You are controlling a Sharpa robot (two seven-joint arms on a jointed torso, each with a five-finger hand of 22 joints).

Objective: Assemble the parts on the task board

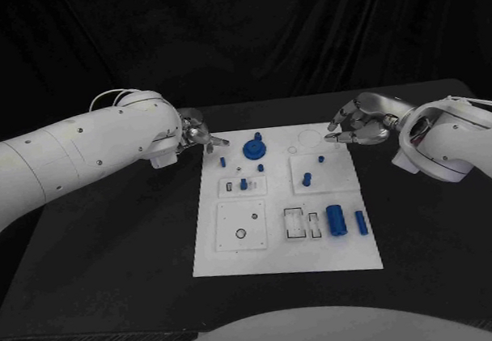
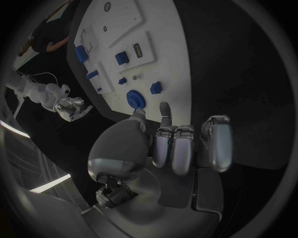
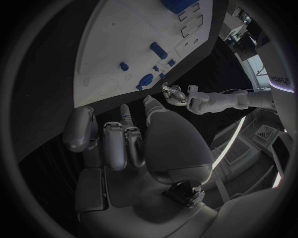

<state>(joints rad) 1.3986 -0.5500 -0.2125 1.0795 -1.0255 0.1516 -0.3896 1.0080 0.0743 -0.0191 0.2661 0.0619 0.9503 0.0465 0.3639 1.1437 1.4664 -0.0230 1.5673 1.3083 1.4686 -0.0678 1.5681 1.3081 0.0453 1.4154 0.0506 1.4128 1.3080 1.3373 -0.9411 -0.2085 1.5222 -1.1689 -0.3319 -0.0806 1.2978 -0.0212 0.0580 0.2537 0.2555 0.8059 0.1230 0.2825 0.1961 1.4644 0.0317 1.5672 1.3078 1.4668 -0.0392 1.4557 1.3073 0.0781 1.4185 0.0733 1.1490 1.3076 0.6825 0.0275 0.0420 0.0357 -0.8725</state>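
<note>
White board lay mid-table with blue parts on it, left hand hovered at its far left corner, right hand at far right corner, both with fingers curled, holding nothing.

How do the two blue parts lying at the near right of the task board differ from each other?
The thicker blue cylinder is wider and reaches further along the task board; the slim blue piece beside it is narrower and shorter. The thicker cylinder lies next to the rectangular slots, while the slim piece lies nearer the board's right edge. Both are blue, lie flat, run lengthwise away from the robot, and neither hand touches them.
</note>
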